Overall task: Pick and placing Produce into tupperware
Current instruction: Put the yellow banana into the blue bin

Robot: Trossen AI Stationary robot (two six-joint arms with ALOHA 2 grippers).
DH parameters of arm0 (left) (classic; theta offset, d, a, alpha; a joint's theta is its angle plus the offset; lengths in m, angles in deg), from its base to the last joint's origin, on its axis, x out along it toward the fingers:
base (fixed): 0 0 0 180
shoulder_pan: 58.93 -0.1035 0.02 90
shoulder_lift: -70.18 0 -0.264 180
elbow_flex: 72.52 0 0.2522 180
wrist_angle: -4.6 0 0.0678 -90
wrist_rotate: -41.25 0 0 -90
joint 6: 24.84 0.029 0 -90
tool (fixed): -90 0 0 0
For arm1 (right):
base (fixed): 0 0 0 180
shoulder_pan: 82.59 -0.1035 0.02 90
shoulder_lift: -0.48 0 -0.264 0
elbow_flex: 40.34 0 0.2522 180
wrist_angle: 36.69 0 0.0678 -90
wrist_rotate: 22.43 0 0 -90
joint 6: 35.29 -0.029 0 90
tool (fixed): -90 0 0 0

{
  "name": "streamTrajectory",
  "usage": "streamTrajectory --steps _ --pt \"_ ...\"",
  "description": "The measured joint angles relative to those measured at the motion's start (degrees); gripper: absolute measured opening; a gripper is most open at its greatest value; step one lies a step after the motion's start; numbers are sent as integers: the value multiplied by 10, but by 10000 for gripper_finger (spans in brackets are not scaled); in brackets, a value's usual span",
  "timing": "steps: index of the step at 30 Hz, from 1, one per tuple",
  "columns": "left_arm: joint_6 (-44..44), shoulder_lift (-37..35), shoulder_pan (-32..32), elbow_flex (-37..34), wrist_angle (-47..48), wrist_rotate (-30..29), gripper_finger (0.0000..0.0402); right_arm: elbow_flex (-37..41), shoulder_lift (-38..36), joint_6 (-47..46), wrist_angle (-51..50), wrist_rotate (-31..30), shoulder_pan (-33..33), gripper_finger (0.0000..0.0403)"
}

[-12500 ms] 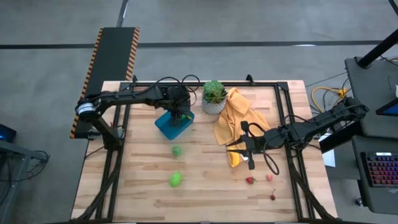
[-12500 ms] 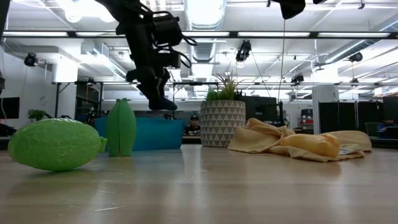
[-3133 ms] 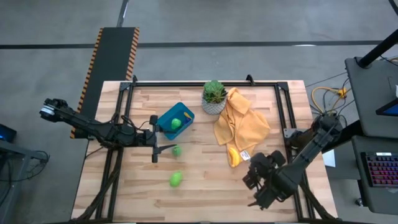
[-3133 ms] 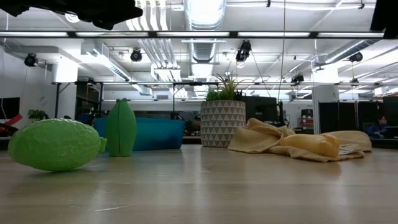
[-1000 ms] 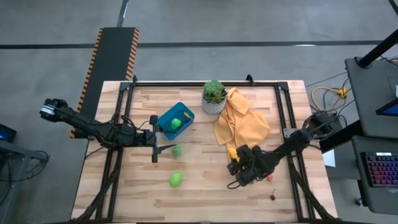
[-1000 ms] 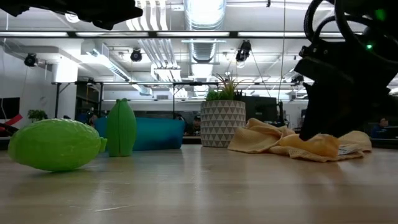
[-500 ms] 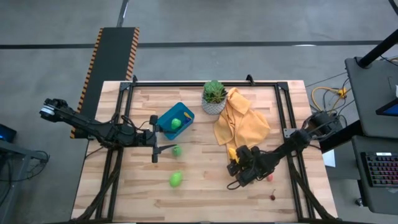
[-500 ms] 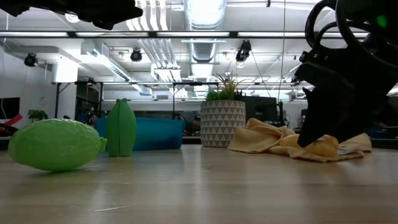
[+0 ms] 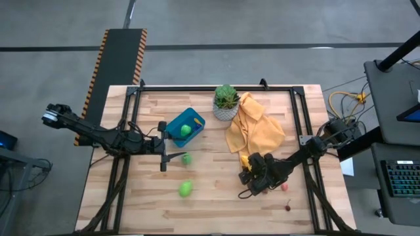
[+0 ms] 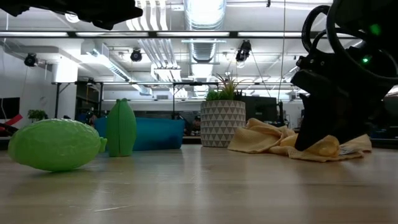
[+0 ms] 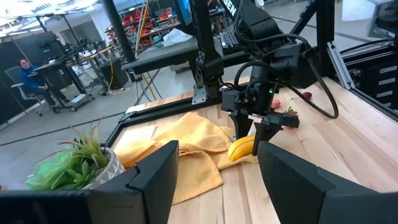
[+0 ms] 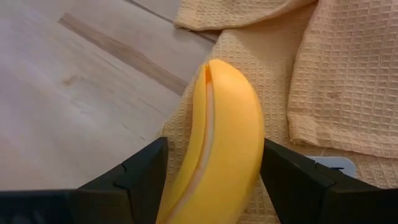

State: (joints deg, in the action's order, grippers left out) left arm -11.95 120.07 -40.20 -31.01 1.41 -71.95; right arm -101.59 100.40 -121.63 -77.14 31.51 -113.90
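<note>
The yellow banana (image 12: 217, 143) lies on the near edge of a yellow cloth (image 9: 252, 128), right of the table's middle. My right gripper (image 9: 248, 172) is open and low over the banana, one finger on each side of it. The blue tupperware (image 9: 177, 124) stands at the back left with a green piece (image 9: 186, 130) inside. Two more green pieces (image 9: 187, 158) (image 9: 186, 189) lie on the wood nearer the front. Small red pieces (image 9: 284, 187) lie at the front right. My left gripper (image 9: 172, 147) waits open beside the tupperware. My right gripper straddles the banana's middle (image 12: 214, 174) from above, slanting down, with the fingers (image 12: 143, 177) across it. They stand very close to its sides; whether they touch it, I cannot tell. The banana rests on the cloth.
A white patterned pot with a green plant (image 9: 226, 101) stands at the back, between the tupperware and the cloth. A black metal frame (image 9: 216, 87) runs along the table's edges. Bare wood lies at the front middle.
My right gripper has come down a long way over the banana, its fingers now further apart. The banana and cloth have not moved.
</note>
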Motion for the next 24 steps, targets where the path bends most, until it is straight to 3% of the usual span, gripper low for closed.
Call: streamTrajectory --steps 24 --pt "0 0 0 0 0 0 206 0 -1 1 1 0 0 172"
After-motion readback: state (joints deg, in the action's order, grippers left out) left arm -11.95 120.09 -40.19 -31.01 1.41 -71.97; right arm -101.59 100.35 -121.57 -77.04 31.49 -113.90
